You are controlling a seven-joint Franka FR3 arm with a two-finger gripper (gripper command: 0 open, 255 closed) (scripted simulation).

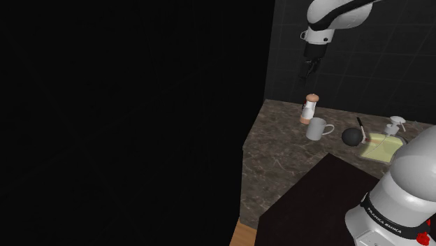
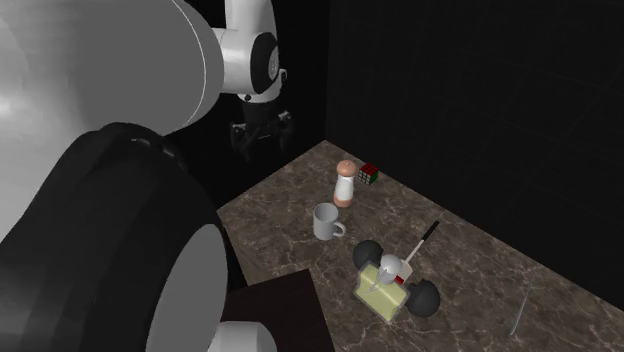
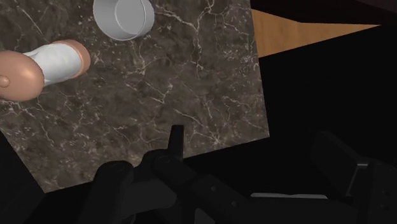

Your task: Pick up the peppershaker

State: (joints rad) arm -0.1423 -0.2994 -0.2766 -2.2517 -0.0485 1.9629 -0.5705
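The dark marbled tabletop [image 1: 279, 168] carries a white mug [image 1: 318, 129], from which everything here is placed. The white arm [image 1: 335, 14] reaches in high above the mug. Its black pincer [image 1: 309, 68] hangs in the air well above the mug, touching nothing; whether it is released or clenched cannot be told. The peppershaker [image 1: 309, 109], white-bodied with a tan cap and base, stands upright just beside the mug on its wall side, below the pincer and well apart from it. A small coloured cube [image 2: 370, 173] lies beyond the mug, near the peppershaker.
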